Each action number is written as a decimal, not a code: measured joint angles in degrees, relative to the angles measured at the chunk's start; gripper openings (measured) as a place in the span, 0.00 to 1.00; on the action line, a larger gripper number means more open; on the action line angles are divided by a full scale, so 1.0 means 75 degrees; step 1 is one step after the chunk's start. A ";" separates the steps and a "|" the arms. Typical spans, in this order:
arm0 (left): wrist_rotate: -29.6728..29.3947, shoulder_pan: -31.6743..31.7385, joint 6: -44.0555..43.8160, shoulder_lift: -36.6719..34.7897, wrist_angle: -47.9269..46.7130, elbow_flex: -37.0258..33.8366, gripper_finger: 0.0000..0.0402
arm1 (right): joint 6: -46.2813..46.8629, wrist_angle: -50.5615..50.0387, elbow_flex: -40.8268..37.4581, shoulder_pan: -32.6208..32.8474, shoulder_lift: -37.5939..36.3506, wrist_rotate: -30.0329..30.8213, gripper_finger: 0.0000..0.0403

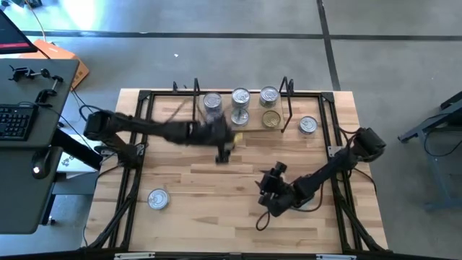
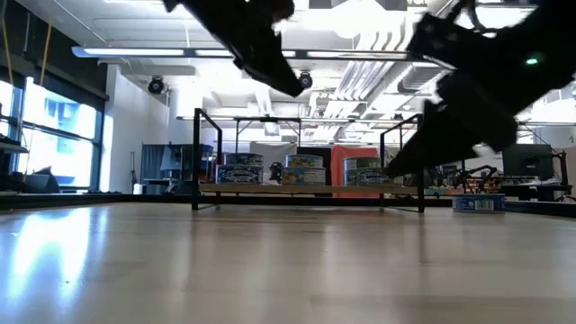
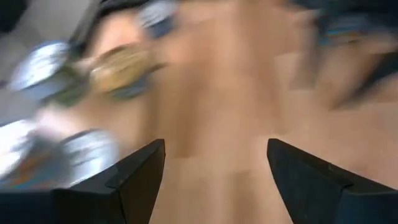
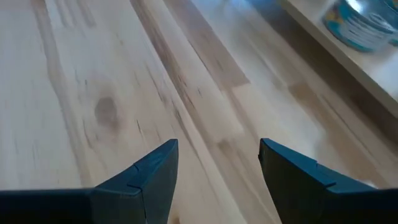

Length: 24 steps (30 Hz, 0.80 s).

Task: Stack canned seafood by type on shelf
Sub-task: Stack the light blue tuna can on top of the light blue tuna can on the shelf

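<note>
A: Which way does the shelf run?
B: Lengthwise across the counter's far edge, tins upright on it, lids up. One tin sits just off its right end, another near the front left.
A: Grippers?
B: Left gripper spread open, empty, just before the shelf, smeared in its wrist view. Right gripper parted, holding nothing, over bare wood.

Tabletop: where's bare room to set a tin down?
Free: the wide strip between the lone tin at front left and the right gripper. Crowded: the shelf, with tins and the left gripper at its front edge; one tin beside it.
</note>
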 joint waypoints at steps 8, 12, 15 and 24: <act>-0.1230 -0.2207 -0.0967 0.0051 0.4917 -0.2366 0.69 | 0.0457 -0.0420 0.0122 0.0410 -0.0199 -0.0662 0.53; -0.2057 -0.2915 -0.0925 -0.0032 0.5828 -0.3061 0.69 | 0.1007 -0.1768 0.0772 0.0582 -0.0731 -0.3004 0.53; -0.2832 -0.3267 -0.0876 -0.0032 0.5520 -0.3161 0.69 | 0.1965 -0.3495 0.1581 0.0943 -0.0861 -0.4131 0.53; -0.2866 -0.3411 -0.2308 -0.0035 0.4120 -0.3156 0.69 | 0.5236 -0.6214 0.1719 0.2013 -0.0865 -0.6144 0.46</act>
